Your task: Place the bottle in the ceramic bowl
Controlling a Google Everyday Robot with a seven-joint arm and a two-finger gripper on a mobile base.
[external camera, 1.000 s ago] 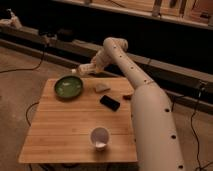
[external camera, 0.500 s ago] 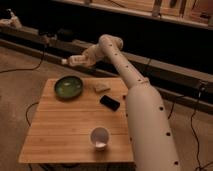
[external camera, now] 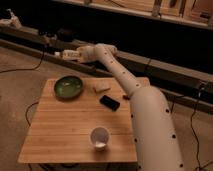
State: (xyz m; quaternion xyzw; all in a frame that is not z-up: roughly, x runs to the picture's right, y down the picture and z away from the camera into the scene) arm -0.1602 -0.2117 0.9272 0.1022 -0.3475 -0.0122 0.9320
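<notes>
Camera view: the white arm (external camera: 131, 87) is seen stretched up and to the left from the lower right, and the gripper (external camera: 75, 53) is held in the air beyond the far left edge of the counter (external camera: 65, 135). The bottle (external camera: 66, 53) is gripped between the jaws, which are clamped on it; it is carried lying roughly level, and its whitish end is seen sticking out to the left of the jaws. It is raised well above the counter and is not touching anything else. The bowl (external camera: 68, 86) is set on the far left part of the counter, below the bottle and slightly nearer the camera. A small pale object (external camera: 101, 87) is laid just to the right of the bowl, and a dark flat object (external camera: 109, 102) is placed near it. A white cup (external camera: 99, 138) is stood near the front edge.
</notes>
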